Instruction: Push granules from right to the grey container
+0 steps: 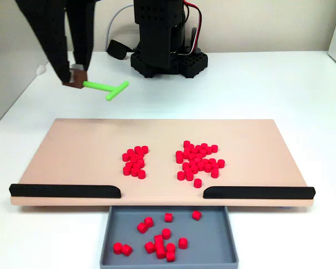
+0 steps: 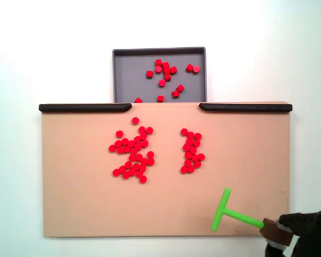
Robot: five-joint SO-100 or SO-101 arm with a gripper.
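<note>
Red granules lie on the beige board [image 1: 78, 151] in two clusters: a smaller one [image 1: 134, 161] on the left and a larger one [image 1: 199, 162] on the right; in the other fixed view the larger [image 2: 132, 155] is on the left and the smaller [image 2: 191, 152] on the right. The grey container [image 1: 213, 246] [image 2: 128, 75] sits against the gap between the black strips and holds several granules. My gripper [image 1: 74, 74] [image 2: 281, 235] is shut on the brown handle block of the green T-shaped pusher [image 1: 109, 88] [image 2: 230, 214], held in the air by one board corner, away from both clusters.
Two black strips [image 1: 64, 191] [image 1: 257, 193] line the board edge on either side of the gap to the container. The arm's black base [image 1: 167, 56] stands behind the board. White table surrounds the board [image 2: 75, 176].
</note>
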